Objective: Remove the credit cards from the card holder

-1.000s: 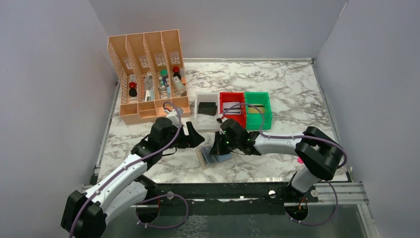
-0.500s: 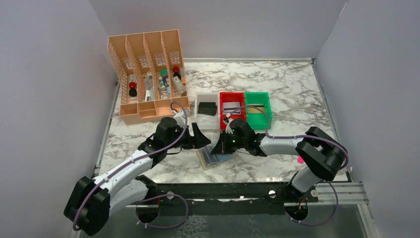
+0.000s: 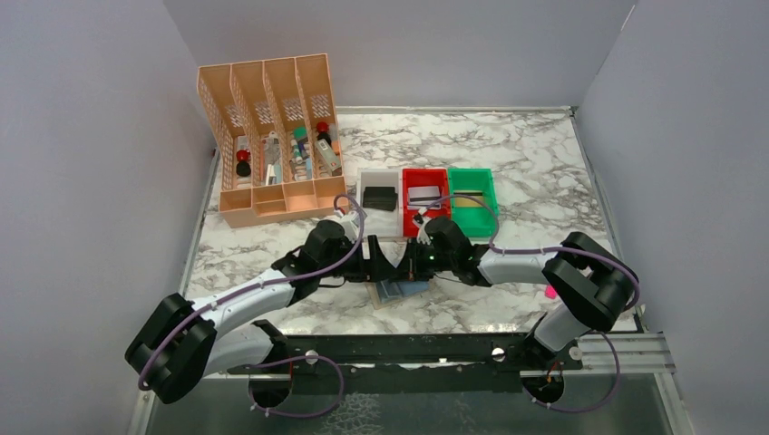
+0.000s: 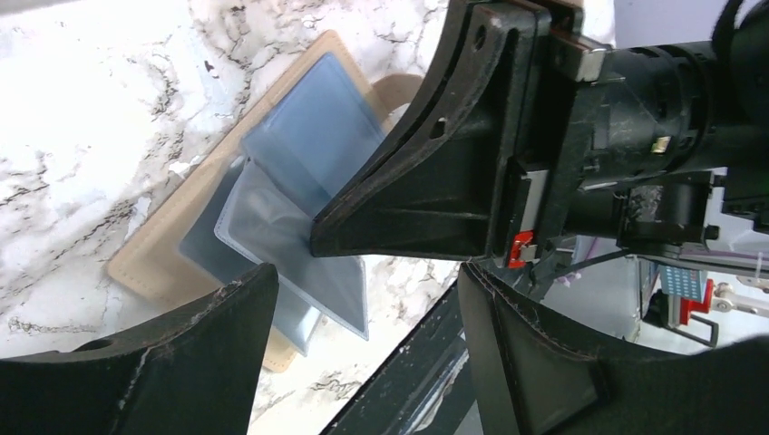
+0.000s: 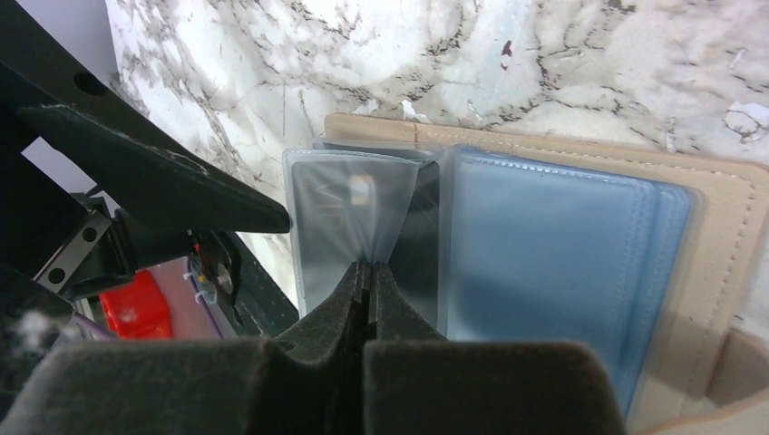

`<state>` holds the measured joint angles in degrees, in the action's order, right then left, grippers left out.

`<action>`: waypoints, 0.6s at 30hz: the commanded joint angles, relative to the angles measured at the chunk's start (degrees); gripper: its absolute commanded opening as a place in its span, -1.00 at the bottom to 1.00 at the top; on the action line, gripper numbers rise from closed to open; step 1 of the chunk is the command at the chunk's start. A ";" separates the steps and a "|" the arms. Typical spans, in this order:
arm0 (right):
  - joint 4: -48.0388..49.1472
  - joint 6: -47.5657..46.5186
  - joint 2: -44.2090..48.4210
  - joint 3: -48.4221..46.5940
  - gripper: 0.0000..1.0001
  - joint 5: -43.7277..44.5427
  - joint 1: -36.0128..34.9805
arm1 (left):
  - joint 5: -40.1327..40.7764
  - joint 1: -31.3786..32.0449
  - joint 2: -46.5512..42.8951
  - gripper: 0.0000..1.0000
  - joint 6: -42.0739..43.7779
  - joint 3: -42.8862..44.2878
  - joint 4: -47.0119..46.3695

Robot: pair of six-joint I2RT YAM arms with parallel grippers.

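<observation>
The card holder [image 3: 400,292] lies open near the table's front edge, tan-bordered [image 5: 721,227] with blue-grey panels [image 4: 313,136]. My right gripper [image 5: 370,267] is shut on one clear inner sleeve [image 5: 340,213], pinching its edge and lifting it off the stack. I cannot tell whether a card sits in that sleeve. My left gripper [image 4: 365,269] is open, its fingers [image 4: 195,353] straddling the sleeves just left of the right gripper [image 3: 413,267]. A black credit card [image 3: 379,197] lies in the white bin, a silver one [image 3: 424,195] in the red bin, a gold-striped one [image 3: 468,201] in the green bin.
The white bin [image 3: 363,217], red bin [image 3: 408,217] and green bin [image 3: 494,204] stand in a row just behind the grippers. An orange slotted organizer [image 3: 272,136] stands at the back left. A pink marker [image 3: 549,293] shows behind the right arm's base.
The left arm has swung right, bringing its open gripper up against the card holder and the right gripper. The right gripper stays shut on the sleeve and has turned slightly.
</observation>
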<state>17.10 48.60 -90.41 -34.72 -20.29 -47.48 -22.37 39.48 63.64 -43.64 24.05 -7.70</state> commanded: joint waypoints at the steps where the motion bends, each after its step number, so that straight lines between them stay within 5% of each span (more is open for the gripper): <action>1: 2.15 0.68 1.48 0.67 -0.98 -0.93 0.51 | 3.74 1.55 1.39 0.51 -2.00 0.48 -1.00; 10: 2.41 1.15 1.26 1.09 -0.98 -0.91 0.64 | 11.70 2.66 -2.64 0.61 -1.45 1.83 6.43; 18: 2.84 1.66 1.30 1.32 -0.98 -1.50 0.73 | 7.61 2.74 -0.15 0.61 -0.26 2.12 3.80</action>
<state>17.58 49.50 -90.35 -34.20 -20.29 -47.13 -13.26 41.87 62.08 -44.91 24.67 -2.20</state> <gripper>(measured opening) 0.017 0.812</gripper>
